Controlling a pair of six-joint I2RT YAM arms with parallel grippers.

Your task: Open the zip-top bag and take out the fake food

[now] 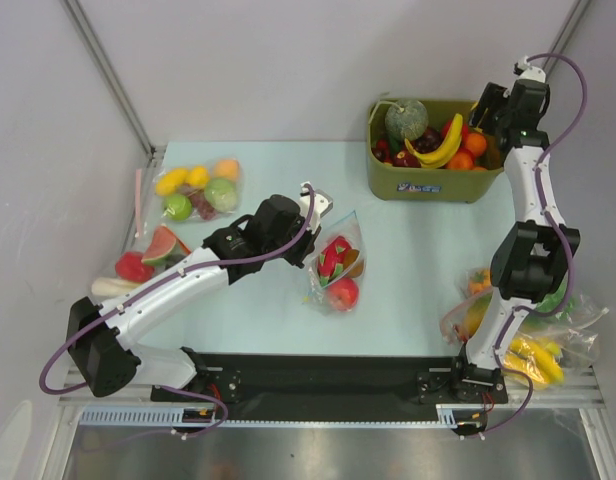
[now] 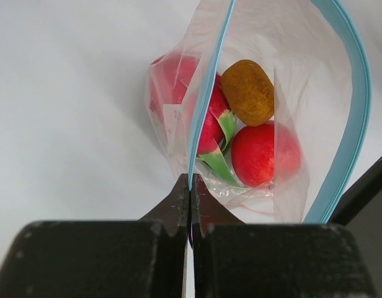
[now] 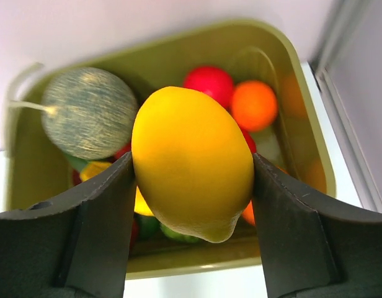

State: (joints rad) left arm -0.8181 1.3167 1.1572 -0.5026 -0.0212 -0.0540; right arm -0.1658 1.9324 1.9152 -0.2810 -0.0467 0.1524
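Observation:
The clear zip-top bag (image 1: 338,262) lies mid-table with its mouth open. My left gripper (image 1: 318,207) is shut on one lip of its blue-green zip strip (image 2: 209,93); in the left wrist view the jaws (image 2: 190,186) pinch that strip. Inside the bag lie fake food pieces: a red apple (image 2: 262,152), a brown kiwi-like piece (image 2: 252,91) and a red fruit with green leaves (image 2: 206,133). My right gripper (image 1: 493,105) is shut on a yellow lemon-shaped fruit (image 3: 191,161) and holds it above the olive-green bin (image 3: 306,105).
The olive bin (image 1: 428,187) at the back right holds a green melon (image 1: 406,120), a banana (image 1: 438,150) and small fruits. Other filled bags (image 1: 533,335) lie at the far left (image 1: 198,190), near left (image 1: 153,250) and by the right arm's base.

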